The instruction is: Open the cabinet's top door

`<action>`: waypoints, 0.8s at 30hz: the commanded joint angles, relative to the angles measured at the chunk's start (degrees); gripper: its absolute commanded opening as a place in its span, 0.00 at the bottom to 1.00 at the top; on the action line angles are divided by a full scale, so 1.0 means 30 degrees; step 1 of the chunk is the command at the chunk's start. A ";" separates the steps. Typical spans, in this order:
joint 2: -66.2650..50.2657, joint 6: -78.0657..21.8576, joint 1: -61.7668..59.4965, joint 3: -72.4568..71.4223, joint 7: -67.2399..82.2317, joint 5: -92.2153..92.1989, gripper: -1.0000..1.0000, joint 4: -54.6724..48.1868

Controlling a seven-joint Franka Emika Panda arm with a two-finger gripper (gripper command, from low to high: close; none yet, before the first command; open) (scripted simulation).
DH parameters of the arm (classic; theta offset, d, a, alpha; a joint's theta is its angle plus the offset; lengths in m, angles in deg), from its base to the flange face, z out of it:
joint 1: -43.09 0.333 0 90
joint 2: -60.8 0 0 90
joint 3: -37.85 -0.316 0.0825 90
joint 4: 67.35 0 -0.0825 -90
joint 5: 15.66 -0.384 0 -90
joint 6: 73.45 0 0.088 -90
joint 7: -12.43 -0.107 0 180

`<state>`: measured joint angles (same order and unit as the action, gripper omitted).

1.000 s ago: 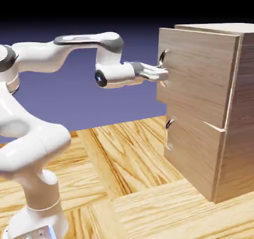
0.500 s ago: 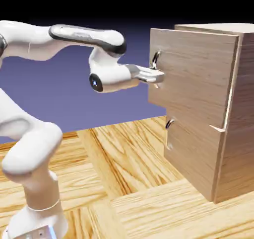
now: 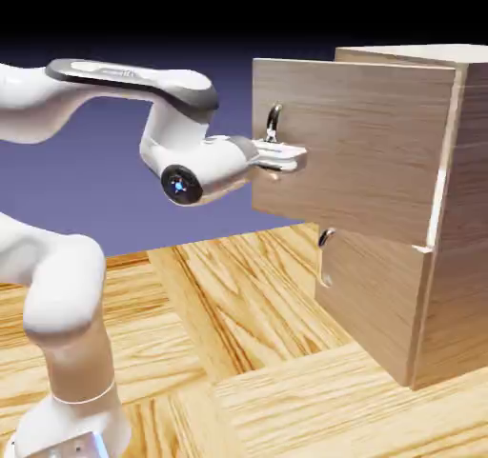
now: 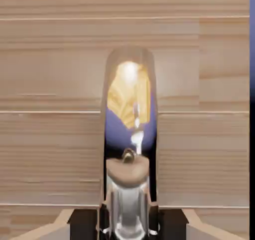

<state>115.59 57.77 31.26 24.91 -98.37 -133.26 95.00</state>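
The light-wood cabinet (image 3: 457, 256) stands at the exterior view's right. Its top door (image 3: 362, 142) juts well out toward the arm, past the lower panel (image 3: 372, 294). My gripper (image 3: 291, 156) is shut on the top door's curved silver handle (image 3: 274, 121), holding its lower part. In the hand view the shiny handle (image 4: 128, 109) runs upright between my fingertips (image 4: 105, 219), with the door's wood (image 4: 50, 134) filling the picture behind it.
The lower panel keeps its own small handle (image 3: 326, 237) and sits flush with the cabinet. A wood-grain table (image 3: 238, 332) spreads below the arm, and the blue-violet backdrop (image 3: 114, 209) lies behind.
The top door has slid farther out to the exterior view's left, drawn along with my gripper on its handle. The arm's elbow has pulled back and lowered.
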 commanded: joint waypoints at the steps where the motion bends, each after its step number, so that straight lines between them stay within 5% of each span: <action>1: 0.0190 -0.0585 0.0000 0.0596 -0.0251 0.0855 0.00 0.0208; 13: -0.0446 -0.8718 -0.1174 0.8353 -0.1315 1.0811 0.00 0.0102; 24: -0.6515 -1.7788 -0.0028 1.5496 0.0335 1.7929 0.00 -0.5267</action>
<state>96.04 4.47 31.17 71.39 -97.37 -79.52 79.20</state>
